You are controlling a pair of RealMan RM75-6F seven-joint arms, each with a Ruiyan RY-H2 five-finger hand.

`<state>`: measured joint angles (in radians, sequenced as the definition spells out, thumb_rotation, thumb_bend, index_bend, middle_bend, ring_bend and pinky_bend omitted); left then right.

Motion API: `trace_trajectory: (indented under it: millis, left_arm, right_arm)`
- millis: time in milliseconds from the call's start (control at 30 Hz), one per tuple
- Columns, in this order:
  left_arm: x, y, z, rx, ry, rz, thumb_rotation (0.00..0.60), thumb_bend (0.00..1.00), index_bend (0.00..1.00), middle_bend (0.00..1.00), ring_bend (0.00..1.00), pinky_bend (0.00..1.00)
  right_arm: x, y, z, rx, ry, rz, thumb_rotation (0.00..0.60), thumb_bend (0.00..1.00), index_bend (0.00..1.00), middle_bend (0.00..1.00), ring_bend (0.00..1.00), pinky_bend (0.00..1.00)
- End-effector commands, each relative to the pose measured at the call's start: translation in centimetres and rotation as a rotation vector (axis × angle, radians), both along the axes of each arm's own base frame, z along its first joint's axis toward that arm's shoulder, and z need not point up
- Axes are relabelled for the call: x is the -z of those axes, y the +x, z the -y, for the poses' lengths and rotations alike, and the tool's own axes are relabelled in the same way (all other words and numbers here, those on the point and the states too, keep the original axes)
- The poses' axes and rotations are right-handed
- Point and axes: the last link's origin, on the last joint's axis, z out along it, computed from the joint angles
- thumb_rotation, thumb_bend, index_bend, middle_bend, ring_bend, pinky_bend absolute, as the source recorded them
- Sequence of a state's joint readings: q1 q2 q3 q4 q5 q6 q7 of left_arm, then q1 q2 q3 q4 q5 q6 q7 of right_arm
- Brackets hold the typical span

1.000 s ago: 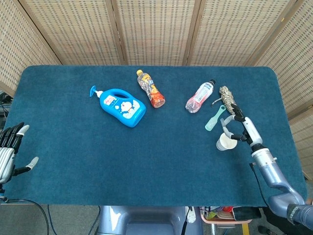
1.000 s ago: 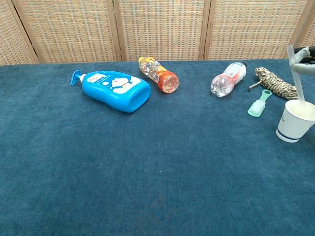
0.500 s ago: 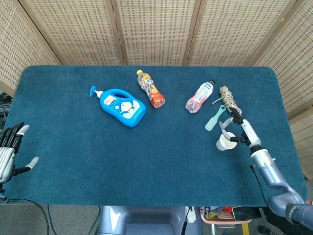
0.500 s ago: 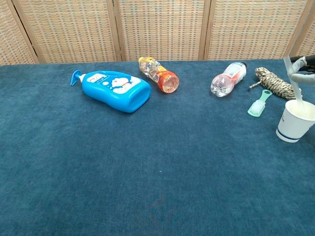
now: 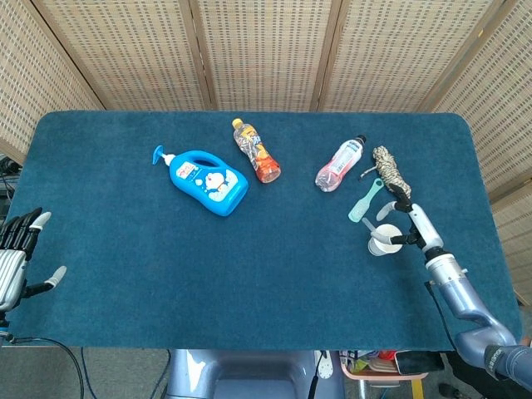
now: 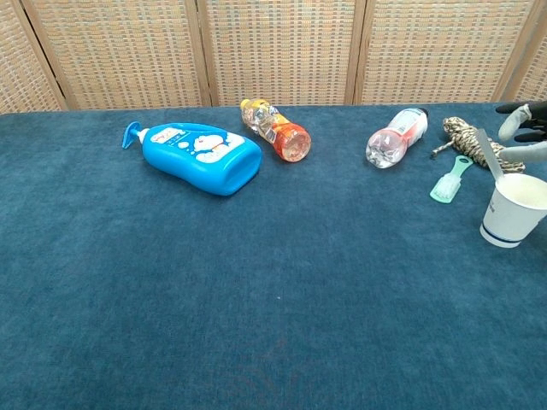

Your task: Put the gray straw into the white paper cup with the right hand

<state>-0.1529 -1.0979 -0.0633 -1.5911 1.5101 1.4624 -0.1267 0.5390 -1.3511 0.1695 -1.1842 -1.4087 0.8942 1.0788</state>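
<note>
The white paper cup (image 5: 380,245) (image 6: 513,210) stands upright near the table's right side. The gray straw (image 6: 489,153) sits in it, its lower end inside and its top leaning left over the rim. My right hand (image 5: 405,223) (image 6: 526,135) hovers just right of and above the cup with its fingers spread. One fingertip lies close to the straw, and no grip on it shows. My left hand (image 5: 18,251) hangs off the table's left edge, fingers apart and holding nothing.
A green brush (image 5: 364,201) and a coiled rope (image 5: 386,166) lie just behind the cup. A clear bottle (image 5: 339,165), an orange bottle (image 5: 256,151) and a blue pump bottle (image 5: 208,181) lie further left at the back.
The right hand came down toward the cup. The straw slid deeper into it and tipped further left, and the fingers spread away from it.
</note>
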Motion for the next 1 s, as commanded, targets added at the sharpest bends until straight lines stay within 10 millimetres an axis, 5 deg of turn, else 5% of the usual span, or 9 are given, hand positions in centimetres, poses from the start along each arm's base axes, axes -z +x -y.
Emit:
trace_trajectory:
  millis: [33,167,300,467,633,800,1000]
  left_arm:
    - [0.0,0.0,0.0,0.0,0.0,0.0,0.6,0.29,0.0,0.0,0.0,0.0]
    - [0.0,0.0,0.0,0.0,0.001,0.001,0.6,0.29,0.0,0.0,0.0,0.0]
    - [0.0,0.0,0.0,0.0,0.002,0.0,0.6,0.29,0.0,0.0,0.0,0.0]
    - [0.0,0.0,0.3,0.005,0.005,-0.006,0.6,0.29,0.0,0.0,0.0,0.0]
    - [0.1,0.0,0.6,0.013,0.008,-0.024,0.6,0.28,0.0,0.0,0.0,0.0]
    - [0.3,0.1,1.0,0.021,0.093,-0.098,0.6,0.16,0.0,0.0,0.0,0.0]
    - [0.6,0.3,1.8,0.009,0.064,-0.091,0.6,0.13,0.0,0.0,0.0,0.0]
  right_arm:
    - [-0.1,0.0,0.0,-0.003,-0.003,0.002,0.6,0.2,0.54,0.0,0.0,0.0]
    - [-0.6,0.1,-0.2,-0.018,-0.022,0.01,0.6,0.17,0.46,0.0,0.0,0.0]
    - [-2.2,0.4,-0.9,-0.061,-0.042,0.002,0.6,0.14,0.27,0.0,0.0,0.0]
    - [-5.6,0.2,-4.0,-0.201,-0.097,-0.236,0.6,0.04,0.01,0.0,0.0,0.0]
    - [-7.3,-0.1,-8.0,-0.284,-0.21,-0.534,0.6,0.0,0.0,0.0,0.0,0.0]
    - [-7.7,0.1,-12.2,-0.287,-0.306,-0.703,0.6,0.0,0.0,0.0,0.0,0.0]
    - [-7.6,0.3,-14.8,-0.259,-0.401,-0.854,0.6,0.0,0.0,0.0,0.0,0.0]
